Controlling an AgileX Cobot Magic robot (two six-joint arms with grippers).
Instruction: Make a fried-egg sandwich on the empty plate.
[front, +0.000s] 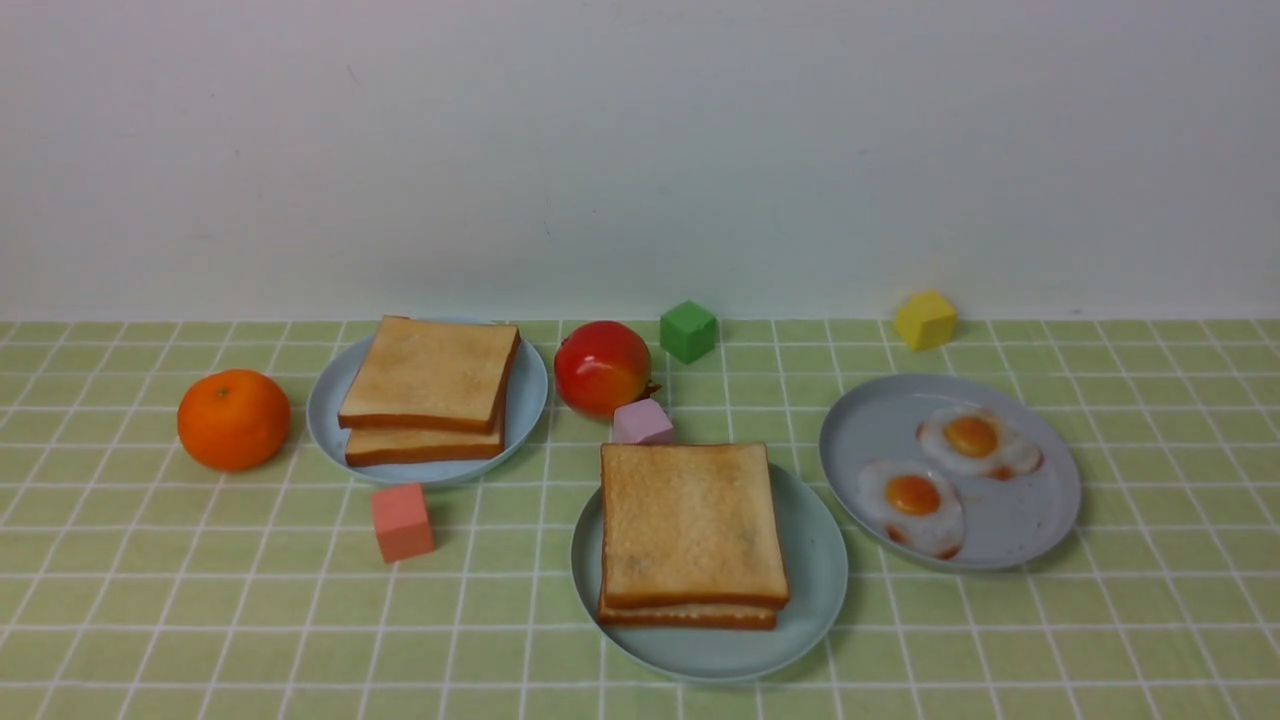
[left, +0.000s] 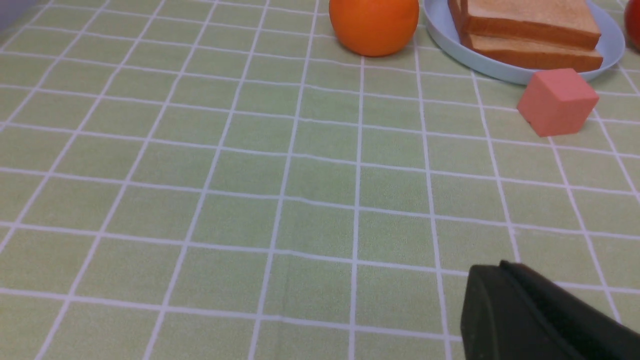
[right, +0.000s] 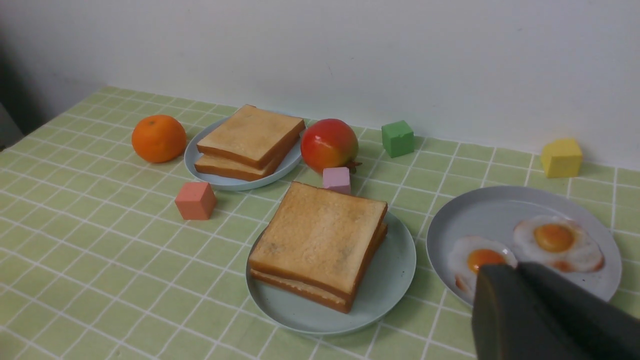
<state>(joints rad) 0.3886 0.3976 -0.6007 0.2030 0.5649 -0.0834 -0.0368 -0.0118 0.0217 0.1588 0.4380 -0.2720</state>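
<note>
Left gripper (left: 492, 280): fingers pressed together, nothing in them, low over bare cloth, well short of the salmon cube (front: 403, 521). Right gripper (right: 515, 280): tips close together, nothing between them; cannot tell if fully closed. It hangs on the near side of the grey plate (front: 1020, 530). Neither arm shows in the front view.

Nearest on the table, centre: the mint plate (front: 820, 580), carrying the sandwich (front: 690, 525). That is two toast slices stacked, the top one roughly square on the lower, and the stack overhangs the far rim a little. A pale strip shows between the slices in the right wrist view; cannot tell whether it is egg.

Right of it, the grey plate holds two eggs (front: 912, 497), side by side. A lilac cube (front: 642, 423) sits just behind the mint plate. Further left, the blue plate (front: 525, 400) holds two spare slices (front: 430, 375), with an orange (front: 233, 420) beside it. Furthest back are a red fruit (front: 601, 367), a green cube (front: 688, 331) and a yellow cube (front: 925, 320).

Step, as judged: the stacking looks done and both arms are clear of the plate, so this is the wrap-up. The next move probably calls only for parking the arms without nudging the stack. If no egg is inside, the top slice needs lifting and an egg brought over from the grey plate.
</note>
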